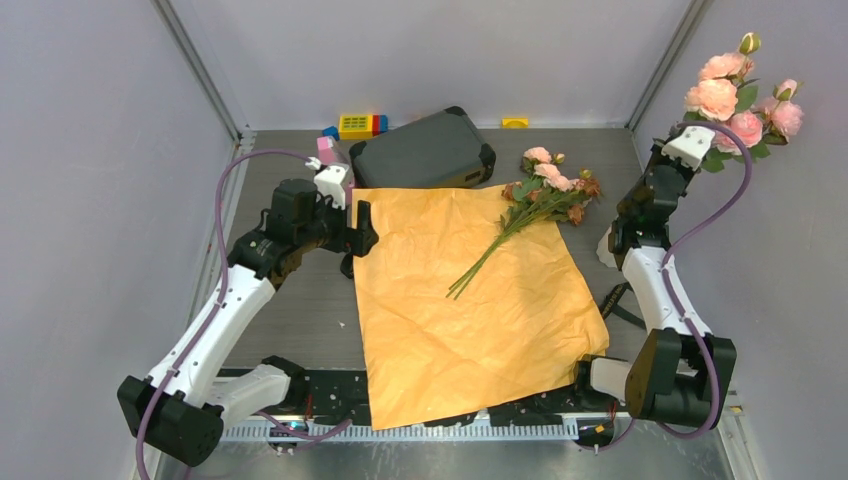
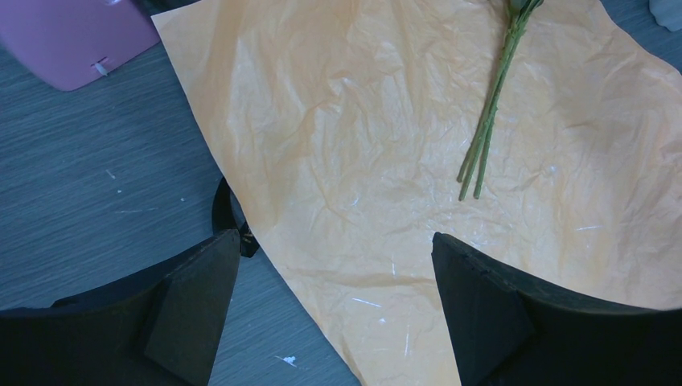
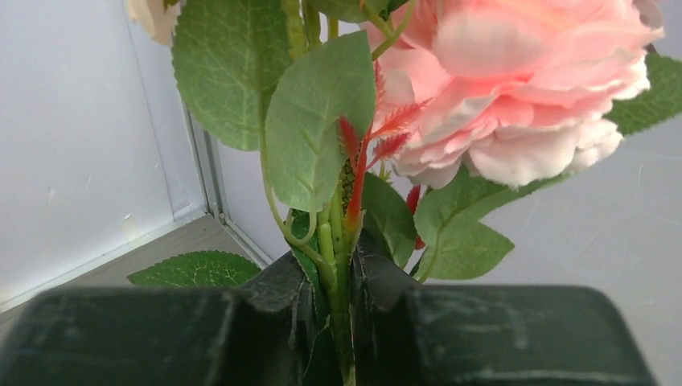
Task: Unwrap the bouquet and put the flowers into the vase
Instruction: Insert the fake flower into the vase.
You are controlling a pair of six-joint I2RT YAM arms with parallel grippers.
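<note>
Finds the paper (image 1: 470,310) spread flat and crinkled on the desk (image 1: 310,300), wrapping nothing; judges the unwrapping done and the transfer to the vase in hand. Notes the flowers (image 1: 735,95) raised high at the far right corner, close to the wall, stems clenched in the right pincer (image 3: 334,269), blooms and leaves standing above the fingers; cannot see the stem ends. Places a second bunch (image 1: 545,190) on the far right part of the paper, heads near the dark case (image 1: 425,148), stems pointing toward the near left, touched by neither pincer. Records the left pincer (image 2: 334,241) released wide and empty, hovering over the paper's left edge. Takes for the vase (image 1: 604,248) the small white shape just left of the right forearm, beside the paper's right edge; cannot confirm its rim, partly hidden by the arm. Judges the next move to call for lowering the held stems, ends first and near upright, into that narrow mouth, then easing the grip only once seated; expects so small a vase to tip under any sideways push. Leaves the second bunch for a later pick. Lists also a pink block (image 2: 72,36) beside the paper's far left corner and toy bricks (image 1: 360,125) at the back wall. Reads no brand, label or writing on any surface in view.
</note>
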